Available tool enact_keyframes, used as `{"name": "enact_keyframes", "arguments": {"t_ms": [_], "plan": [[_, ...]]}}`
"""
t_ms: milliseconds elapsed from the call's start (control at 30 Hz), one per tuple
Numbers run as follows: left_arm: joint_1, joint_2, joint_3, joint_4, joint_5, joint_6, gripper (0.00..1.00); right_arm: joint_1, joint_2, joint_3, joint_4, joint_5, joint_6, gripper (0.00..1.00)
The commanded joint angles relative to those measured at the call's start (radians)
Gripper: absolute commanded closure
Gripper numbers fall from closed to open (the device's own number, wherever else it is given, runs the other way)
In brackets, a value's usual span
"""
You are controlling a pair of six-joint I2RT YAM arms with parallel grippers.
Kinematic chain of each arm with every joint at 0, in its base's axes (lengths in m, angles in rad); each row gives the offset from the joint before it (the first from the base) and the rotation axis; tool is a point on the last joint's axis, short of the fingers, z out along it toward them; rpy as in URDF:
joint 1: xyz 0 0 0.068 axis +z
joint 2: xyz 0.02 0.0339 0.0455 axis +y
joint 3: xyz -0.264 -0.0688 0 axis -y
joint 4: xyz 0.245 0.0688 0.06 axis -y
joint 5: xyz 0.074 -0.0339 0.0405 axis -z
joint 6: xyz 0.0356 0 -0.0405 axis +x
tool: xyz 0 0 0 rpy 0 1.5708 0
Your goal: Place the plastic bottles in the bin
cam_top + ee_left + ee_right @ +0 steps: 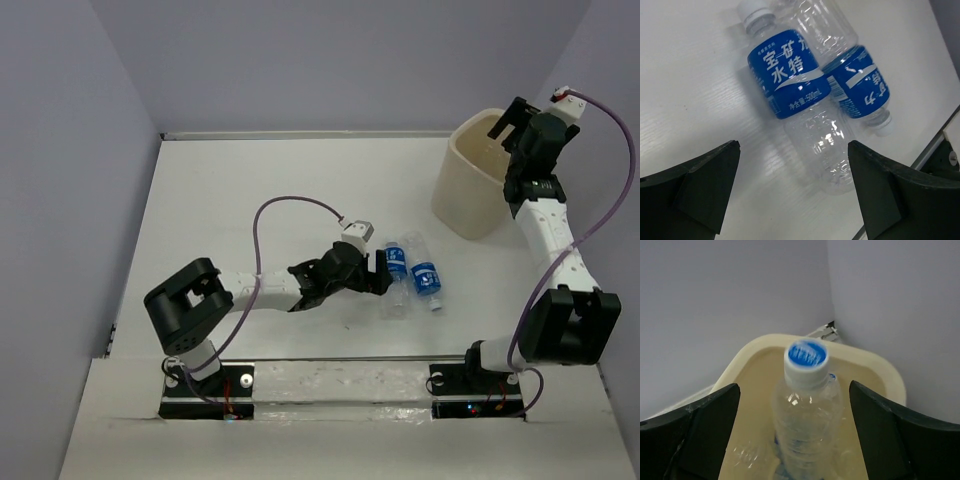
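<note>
Currently both grippers stand open. The left gripper (378, 272) hovers over two plastic bottles (790, 82) lying side by side near the tabletop's middle. The right gripper (508, 122) is above the bin (460, 190) at the far right corner. A third bottle (805, 410), cap up, is within the bin's rim, touching neither finger.

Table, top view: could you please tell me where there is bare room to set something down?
Free: the table's left side, between the left wall and the left arm, and the far strip along the back wall, left of the bin. Crowded: the middle, where the left gripper faces two water bottles.
</note>
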Motion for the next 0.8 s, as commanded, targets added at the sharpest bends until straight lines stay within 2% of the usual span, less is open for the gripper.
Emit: {"name": "enact_keyframes", "arguments": {"t_ms": [0, 100, 167, 233, 267, 367, 567, 767], "plan": [[-0.004, 0.068, 0.054, -0.017, 0.036, -0.017, 0.01, 0.004, -0.103, -0.01, 0.017, -0.116, 0.114, 0.04], [-0.006, 0.096, 0.067, 0.001, 0.055, -0.024, 0.01, 0.004, -0.193, -0.097, 0.017, -0.242, 0.205, 0.05], [-0.006, 0.111, 0.074, 0.011, 0.061, -0.028, 0.01, 0.059, -0.259, -0.185, 0.027, -0.282, 0.243, 0.06], [-0.006, 0.123, 0.079, 0.02, 0.079, -0.034, 0.01, 0.123, -0.317, -0.292, 0.051, -0.277, 0.252, 0.07], [-0.006, 0.126, 0.079, 0.024, 0.09, -0.037, 0.01, 0.21, -0.331, -0.329, 0.066, -0.259, 0.251, 0.07], [-0.007, 0.111, 0.061, 0.063, 0.141, -0.073, 0.02, 0.358, -0.35, -0.435, 0.077, -0.189, 0.22, 0.07], [-0.007, 0.059, -0.015, 0.147, 0.113, -0.145, 0.02, 0.462, -0.417, -0.634, 0.076, -0.201, 0.263, 0.08], [-0.01, 0.125, 0.008, 0.185, 0.112, -0.221, 0.02, 0.515, -0.489, -0.736, 0.042, -0.214, 0.308, 0.09]]}}
